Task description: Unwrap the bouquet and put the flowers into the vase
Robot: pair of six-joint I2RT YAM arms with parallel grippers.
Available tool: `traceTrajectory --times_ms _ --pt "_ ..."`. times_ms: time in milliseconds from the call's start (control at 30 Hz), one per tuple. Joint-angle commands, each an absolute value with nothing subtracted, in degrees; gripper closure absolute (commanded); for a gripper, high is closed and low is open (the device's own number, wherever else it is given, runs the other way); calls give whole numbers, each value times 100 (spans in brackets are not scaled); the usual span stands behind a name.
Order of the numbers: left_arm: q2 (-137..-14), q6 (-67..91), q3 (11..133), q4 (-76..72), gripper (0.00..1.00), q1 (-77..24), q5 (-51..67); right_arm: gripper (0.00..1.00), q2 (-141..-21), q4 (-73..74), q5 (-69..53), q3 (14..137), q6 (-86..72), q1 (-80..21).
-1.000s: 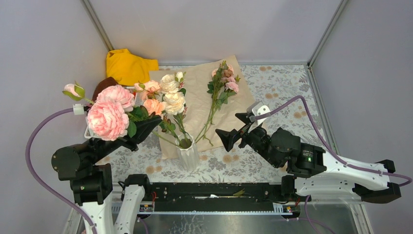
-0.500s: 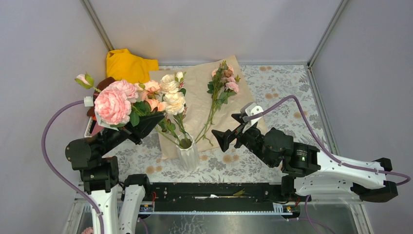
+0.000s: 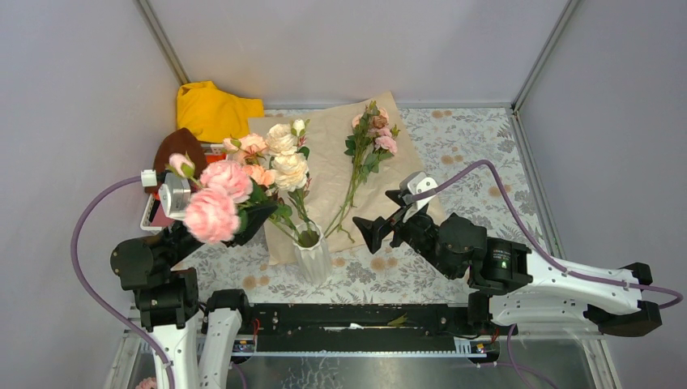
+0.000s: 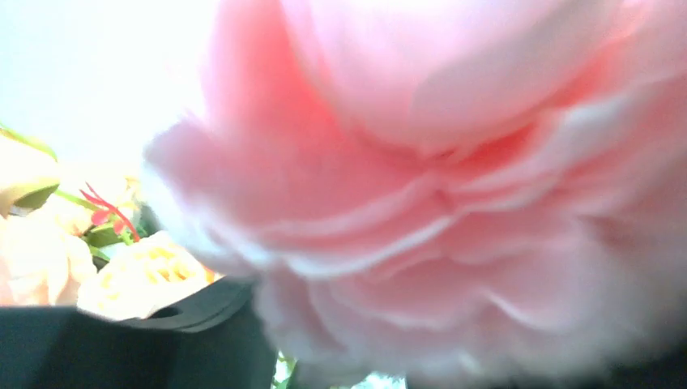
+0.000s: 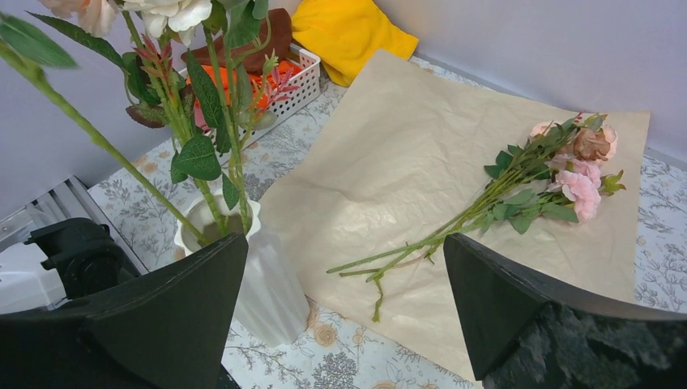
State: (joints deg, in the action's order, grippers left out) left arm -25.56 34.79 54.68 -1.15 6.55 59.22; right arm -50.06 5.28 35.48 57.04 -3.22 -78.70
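Jaws of the right gripper [image 3: 379,212] stand spread wide with nothing between them, held above the near edge of the kraft paper [image 3: 324,166], just right of the vase [image 3: 312,258]. In its wrist view the vase sits beside the left finger, and the spray of small pink flowers [image 5: 526,166] lies flat on the paper beyond the gap, apart from both fingers. Whether the left gripper [image 3: 258,217] pinches anything I cannot tell: one of the pink roses [image 3: 217,203] fills its wrist camera, out of focus, and from above two such blooms and a bud cover most of its fingers, so their stem may run down to the jaws. That cluster hangs just left of the vase's mouth, its leaves near the stems in it. The vase stands upright on the patterned table [image 3: 470,138] and holds cream and peach roses [image 3: 279,158] on long green stems. Farther back, toward the far-left corner, lie a yellow cloth [image 3: 215,109] and a white basket [image 5: 306,77] with orange and brown things inside.
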Motion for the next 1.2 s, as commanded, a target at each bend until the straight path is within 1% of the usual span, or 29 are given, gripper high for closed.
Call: traceTrajectory --times_ms 0,67,200,467,667,767,867,967,1067,1133,1167 --pt "-2545 3480 5504 -9 40 708 5957 0 -4902 246 3704 5690 -259 -7894" --pt "-2572 3502 5577 -9 33 705 5996 0 -4868 247 3704 5657 -265 -7893" --pt "-2565 3542 5667 -9 23 706 6032 0 -4786 271 3713 5601 -306 -7893" --pt "-2554 3320 6095 736 17 707 5897 0 -4684 290 3717 5554 -323 -7897" --pt "-2565 3006 6656 1295 14 709 5543 0 -4668 307 3752 5546 -309 -7893" --pt "-2505 2855 7072 1670 14 729 4967 0 -4687 352 3966 5590 -303 -7897" --pt "-2461 2804 7504 2047 14 768 4107 0 -4814 556 4173 5746 -364 -7888" --pt "-2514 2886 7951 2373 14 801 3377 0 -5137 890 4297 5957 -518 -7885" --pt "-2611 2975 8306 2725 17 839 2668 0 -5676 1135 4560 6192 -793 -7841" --pt "-2672 2976 8465 2946 18 852 2252 0 -6090 1701 4720 6570 -1332 -7484" --pt "-2686 2973 8518 3059 18 865 2030 0 -6254 2019 4474 6729 -1702 -7123"
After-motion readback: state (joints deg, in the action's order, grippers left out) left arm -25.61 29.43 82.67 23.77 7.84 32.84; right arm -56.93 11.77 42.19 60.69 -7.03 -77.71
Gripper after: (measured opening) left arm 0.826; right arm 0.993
